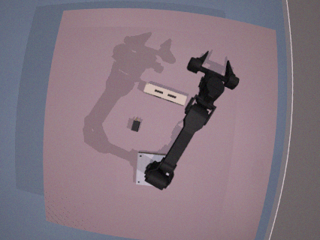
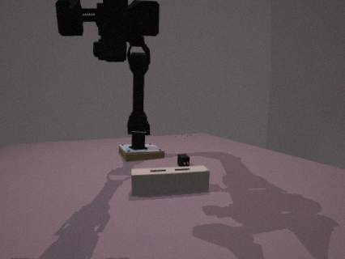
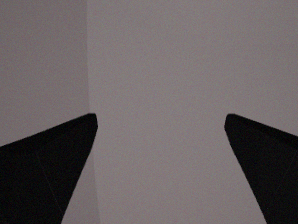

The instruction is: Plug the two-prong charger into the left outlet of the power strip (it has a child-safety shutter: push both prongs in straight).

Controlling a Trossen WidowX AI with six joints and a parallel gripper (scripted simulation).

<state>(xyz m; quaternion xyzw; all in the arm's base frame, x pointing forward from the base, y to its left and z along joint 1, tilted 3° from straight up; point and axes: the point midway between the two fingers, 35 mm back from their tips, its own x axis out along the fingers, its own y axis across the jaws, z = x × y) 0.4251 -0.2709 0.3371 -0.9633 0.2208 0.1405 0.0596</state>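
Note:
The small black two-prong charger lies on the pink table with its brass prongs pointing toward the power strip. The beige power strip lies a little beyond it, with two slotted outlets on its top face. My gripper is open and empty. It is raised high above the table, past the right end of the strip, far from the charger. In the wrist view I see only the two dark fingers against the grey wall; neither the charger nor the strip shows there.
The arm's base plate is mounted on the table in front of the charger. The pink table top ends at grey-blue floor on all sides. Grey walls stand behind in the exterior view.

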